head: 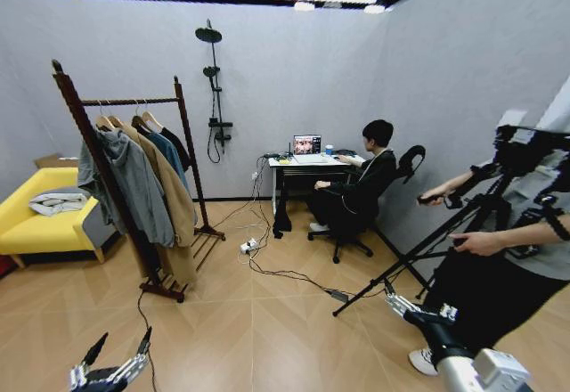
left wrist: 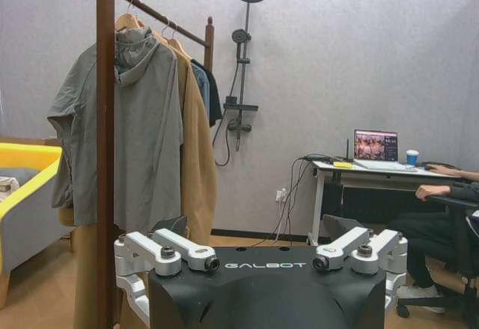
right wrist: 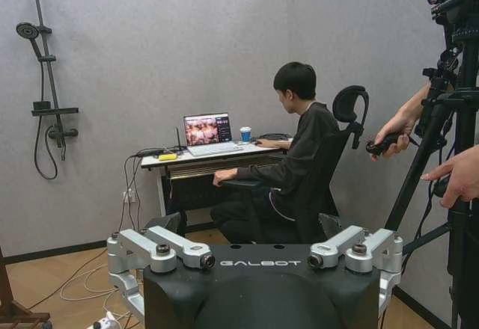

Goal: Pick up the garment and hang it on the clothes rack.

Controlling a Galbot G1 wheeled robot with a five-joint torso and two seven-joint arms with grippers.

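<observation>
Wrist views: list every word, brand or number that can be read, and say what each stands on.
"GALBOT": on the black housing of the left tool.
"GALBOT": on the black housing of the right tool.
Laptop screen: picture showing, any text too small to read.

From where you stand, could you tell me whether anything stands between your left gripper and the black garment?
Yes. The garment hangs at the far end of the clothes rack; the grey hooded jacket, tan coat and blue shirt hang between it and the left gripper.
</observation>
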